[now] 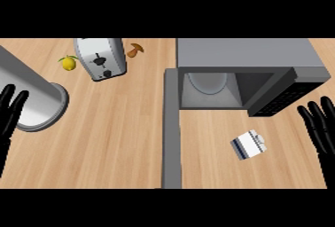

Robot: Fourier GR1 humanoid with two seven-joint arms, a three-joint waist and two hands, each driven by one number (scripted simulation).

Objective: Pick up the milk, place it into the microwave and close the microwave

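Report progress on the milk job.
Done: only that the microwave stands open, its door swung out. In hand: nothing; the left hand and right hand rest open at the edges. Left: grasp the milk on the counter, load it, shut the door.

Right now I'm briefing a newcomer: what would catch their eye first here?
The open microwave at upper right, its door swung out toward the viewer. Before it, the small milk carton lies on the wooden counter. A toaster sits at upper left, and an open hand rests at each side edge, left and right.
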